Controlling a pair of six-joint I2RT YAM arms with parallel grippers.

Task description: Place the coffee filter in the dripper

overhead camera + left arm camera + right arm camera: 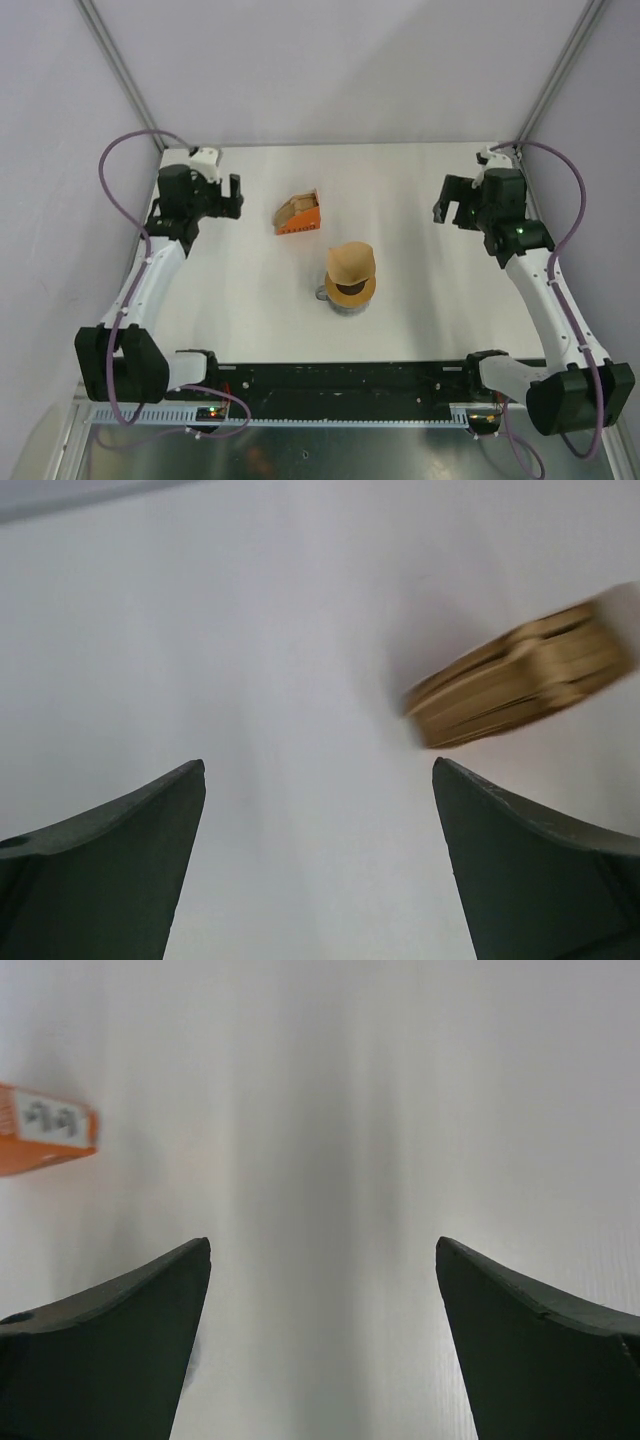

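The tan-brown coffee filter (352, 262) stands in the top of the dripper (343, 303), a small bluish-grey cone with a side handle, at the table's middle. The filter's rounded part leans up toward the far side, and a tan ring shows at the cone's mouth. My left gripper (232, 197) (318, 770) hangs open at the far left, empty, facing right. My right gripper (445, 205) (323, 1245) hangs open at the far right, empty, facing left. Both are well away from the dripper.
A small orange box (299, 213) (45, 1128) with a white label lies behind and left of the dripper. A stack of tan filters (520, 675) shows at its open end, blurred in the left wrist view. Grey walls close in the white table (420, 320).
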